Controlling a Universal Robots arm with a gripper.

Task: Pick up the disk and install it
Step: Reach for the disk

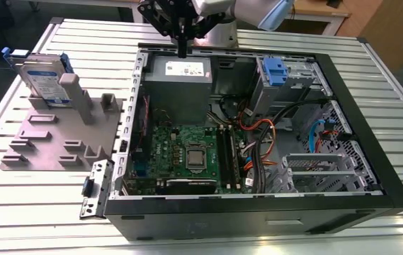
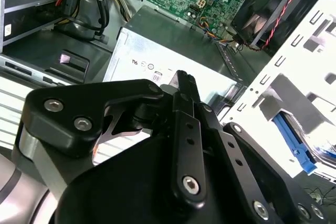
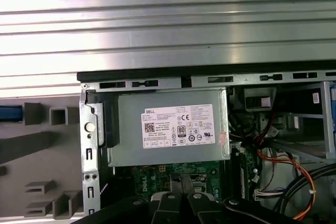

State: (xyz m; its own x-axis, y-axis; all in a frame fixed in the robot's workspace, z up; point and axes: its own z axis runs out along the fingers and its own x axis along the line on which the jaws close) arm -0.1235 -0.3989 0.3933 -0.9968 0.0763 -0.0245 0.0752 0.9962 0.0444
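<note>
The disk [image 1: 44, 81], a silver drive with a white-and-blue label in a blue carrier, stands upright on edge in the grey fixture [image 1: 59, 133] at the exterior view's left, outside the computer case. My gripper [image 1: 182, 49] hangs over the back edge of the open case [image 1: 258, 204], just above the grey power supply box [image 1: 180, 79], well apart from the disk. Its black fingers [image 2: 185, 82] are pressed together with nothing between them. The fingertips [image 3: 181, 181] point at the power supply [image 3: 173, 127].
Inside the case lie the green motherboard [image 1: 187, 151], bundles of orange and black cables [image 1: 265, 138] and a grey drive cage with a blue tab [image 1: 275, 71] at the back right. A fan [image 2: 273, 3] sits by the case wall. The case rests on a ribbed metal table [image 1: 31, 212].
</note>
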